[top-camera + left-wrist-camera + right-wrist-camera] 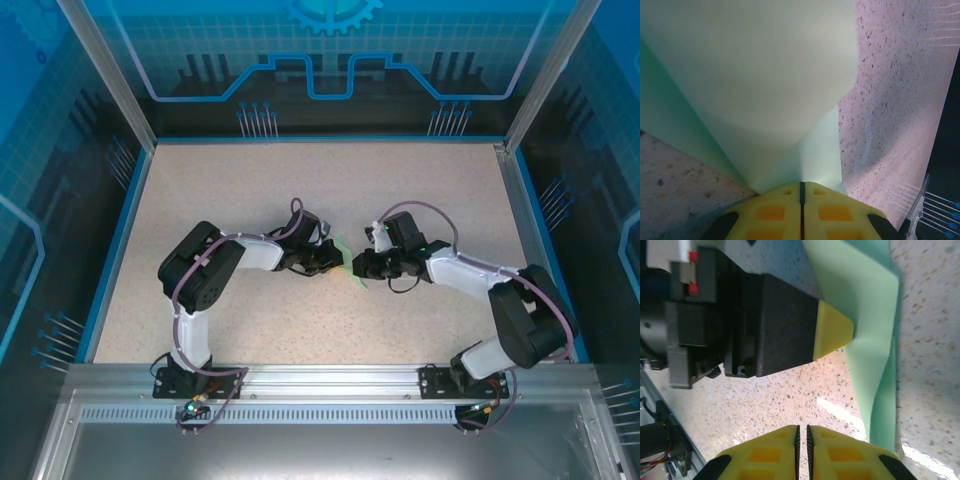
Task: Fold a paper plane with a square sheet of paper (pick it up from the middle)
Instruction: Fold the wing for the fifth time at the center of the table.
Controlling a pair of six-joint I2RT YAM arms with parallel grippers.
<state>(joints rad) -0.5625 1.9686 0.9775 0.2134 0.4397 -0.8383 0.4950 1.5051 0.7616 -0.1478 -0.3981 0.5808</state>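
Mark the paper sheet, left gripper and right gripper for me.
paper sheet point(755, 75): left wrist view, broad pale upper face.
left gripper point(801, 186): left wrist view, seam between yellow fingertips.
right gripper point(801, 429): right wrist view, gap between yellow fingertips.

The top camera looked down from above and behind me over the whole bench point(300, 330). Each wrist camera sat close behind its own fingers point(770, 212), facing along them, and all three shared the green paper point(860, 300).

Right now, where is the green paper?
In the top view the green paper is mid-table, pinched in the jaws of the left arm, close to those of the right arm.
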